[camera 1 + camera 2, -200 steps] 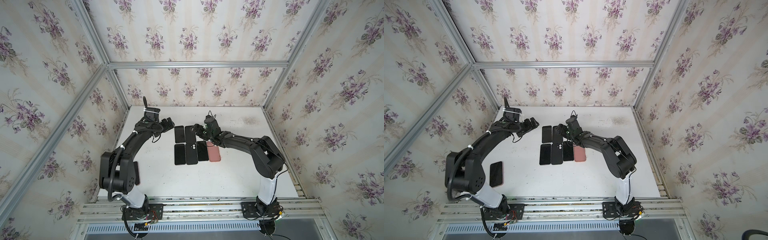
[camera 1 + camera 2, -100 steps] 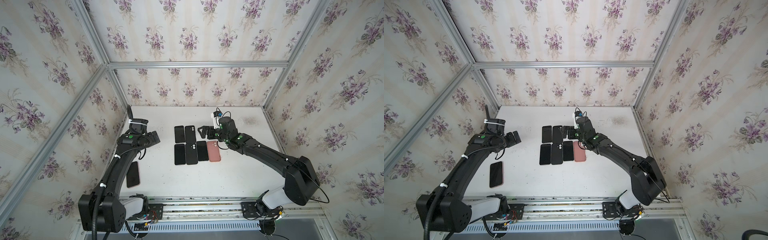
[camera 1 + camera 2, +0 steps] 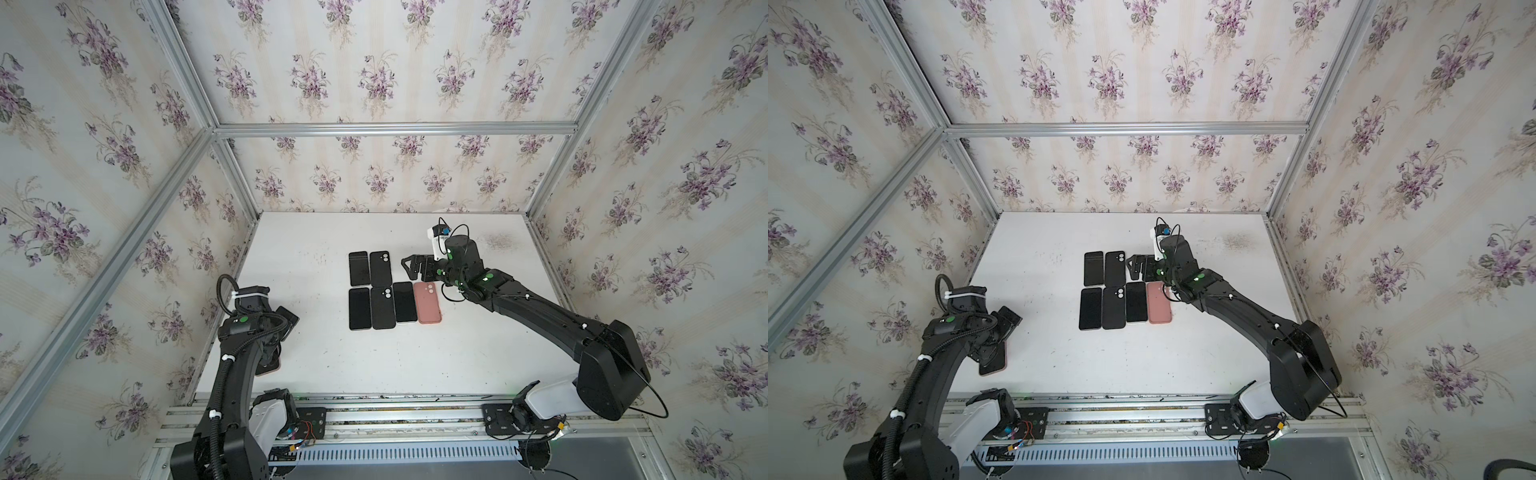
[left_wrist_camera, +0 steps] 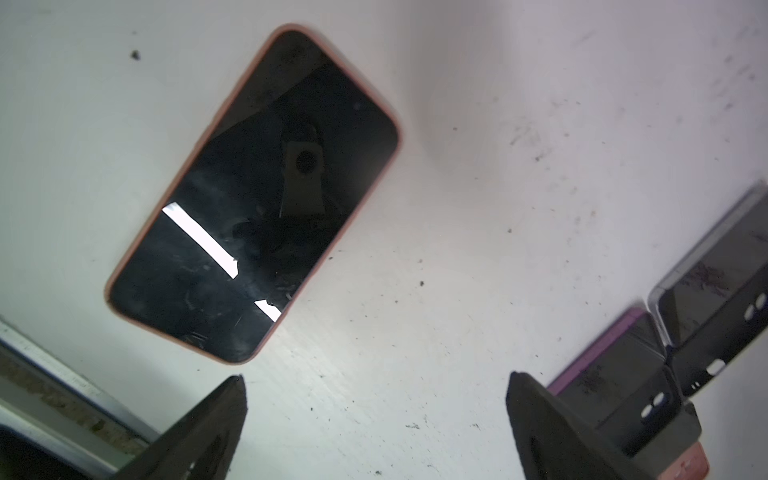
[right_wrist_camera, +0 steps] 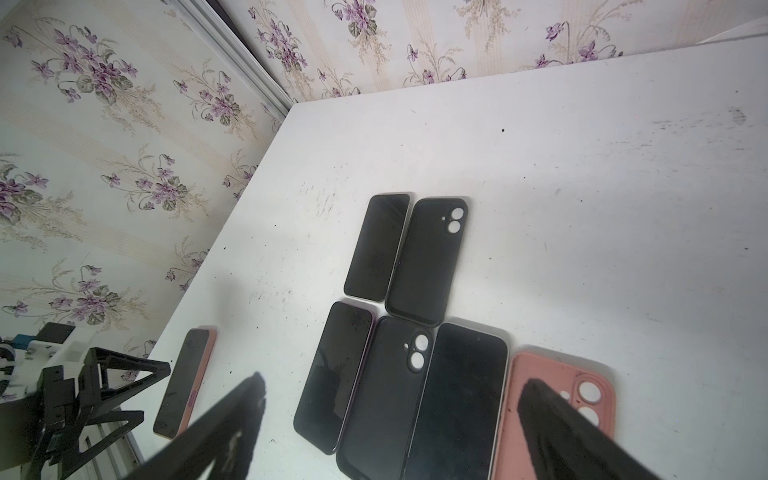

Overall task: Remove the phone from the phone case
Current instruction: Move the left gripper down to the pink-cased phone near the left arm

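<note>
- Both top views show my left gripper hanging near the left edge of the tabletop, partly covering the phone in its pink phone case.
- In both, my right gripper sits empty beside the far end of an empty pink case, which ends a row of dark phones and cases.
- Left wrist view: my jaws gape wide, holding nothing; the phone lies screen-up, flat, just past my fingertips.
- Right wrist view: my jaws are spread wide and empty above that row; the cased phone lies well apart by the tabletop edge.
</note>
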Controlling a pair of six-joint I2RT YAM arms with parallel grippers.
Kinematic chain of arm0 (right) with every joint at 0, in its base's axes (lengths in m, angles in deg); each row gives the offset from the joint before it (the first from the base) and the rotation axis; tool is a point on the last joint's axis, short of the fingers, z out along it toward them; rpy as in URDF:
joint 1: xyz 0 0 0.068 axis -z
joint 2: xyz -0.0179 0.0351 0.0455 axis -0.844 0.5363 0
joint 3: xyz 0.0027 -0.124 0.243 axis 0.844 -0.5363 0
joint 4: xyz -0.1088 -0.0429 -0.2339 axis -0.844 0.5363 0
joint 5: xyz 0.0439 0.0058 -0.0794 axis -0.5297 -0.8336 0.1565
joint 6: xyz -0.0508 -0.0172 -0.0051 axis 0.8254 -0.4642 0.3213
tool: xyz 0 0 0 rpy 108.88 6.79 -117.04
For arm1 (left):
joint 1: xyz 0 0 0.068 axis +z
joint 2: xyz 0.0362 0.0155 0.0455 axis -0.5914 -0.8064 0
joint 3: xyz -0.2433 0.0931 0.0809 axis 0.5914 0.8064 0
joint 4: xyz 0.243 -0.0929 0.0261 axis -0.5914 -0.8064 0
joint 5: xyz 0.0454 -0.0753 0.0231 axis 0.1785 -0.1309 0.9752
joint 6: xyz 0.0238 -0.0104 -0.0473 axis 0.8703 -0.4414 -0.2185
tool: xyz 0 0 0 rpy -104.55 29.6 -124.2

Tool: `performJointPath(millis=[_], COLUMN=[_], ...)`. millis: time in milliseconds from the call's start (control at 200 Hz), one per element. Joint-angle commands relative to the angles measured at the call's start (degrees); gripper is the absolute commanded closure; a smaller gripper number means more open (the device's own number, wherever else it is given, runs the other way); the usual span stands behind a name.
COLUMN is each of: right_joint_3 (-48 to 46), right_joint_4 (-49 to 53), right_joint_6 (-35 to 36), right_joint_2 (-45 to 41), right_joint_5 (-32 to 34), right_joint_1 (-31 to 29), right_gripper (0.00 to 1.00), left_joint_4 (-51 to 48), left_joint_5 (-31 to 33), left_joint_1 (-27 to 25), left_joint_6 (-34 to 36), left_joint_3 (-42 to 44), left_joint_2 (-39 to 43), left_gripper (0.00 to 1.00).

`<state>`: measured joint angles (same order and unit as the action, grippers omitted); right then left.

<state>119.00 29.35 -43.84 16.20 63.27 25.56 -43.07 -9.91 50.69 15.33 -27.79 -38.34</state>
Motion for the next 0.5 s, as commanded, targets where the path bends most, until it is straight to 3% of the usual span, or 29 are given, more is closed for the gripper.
performJointPath(millis=[0, 210, 495], right_joint_3=[0.0, 0.5, 1.1], right_joint_4=[0.2, -0.5, -1.3], right_joint_6=[0.1, -1.6, -3.8], right_joint_2=[-0.5, 0.4, 1.4], right_joint_5=[-1.1, -1.6, -1.7], right_joint_1=[0.1, 0.4, 0.3], right_gripper=[0.01, 0.02, 0.02], left_joint_4=[-0.7, -1.8, -1.1], left_joint_5=[6.3, 14.7, 16.6], left_joint_1=[0.9, 1.6, 4.0], left_joint_6=[-2.1, 4.1, 10.8], left_joint_3=[-0.2, -3.3, -6.0], left_joint_2=[-1.5, -9.5, -20.1], left_gripper=[0.00, 0.00, 0.00])
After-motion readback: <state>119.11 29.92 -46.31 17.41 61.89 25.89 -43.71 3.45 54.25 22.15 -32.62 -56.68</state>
